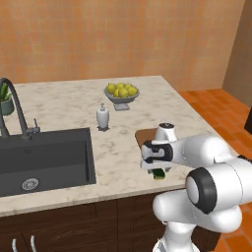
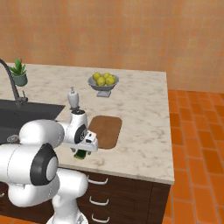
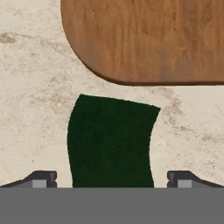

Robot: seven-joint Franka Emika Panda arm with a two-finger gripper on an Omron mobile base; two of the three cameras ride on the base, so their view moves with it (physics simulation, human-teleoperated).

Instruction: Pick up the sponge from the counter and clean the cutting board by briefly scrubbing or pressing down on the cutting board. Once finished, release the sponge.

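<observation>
Jaws wide above sponge, hand hiding only its lower end; cutting board cut off.

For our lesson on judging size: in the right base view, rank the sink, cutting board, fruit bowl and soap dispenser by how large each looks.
1. Sink, partly hidden by the arm
2. Cutting board
3. Fruit bowl
4. Soap dispenser

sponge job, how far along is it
Early: the open gripper hangs over the dark green sponge block, one finger on either side, not yet gripping. The sponge lies on the beige marble counter, beside the brown wooden cutting board. Grasping, scrubbing and release remain.
</observation>
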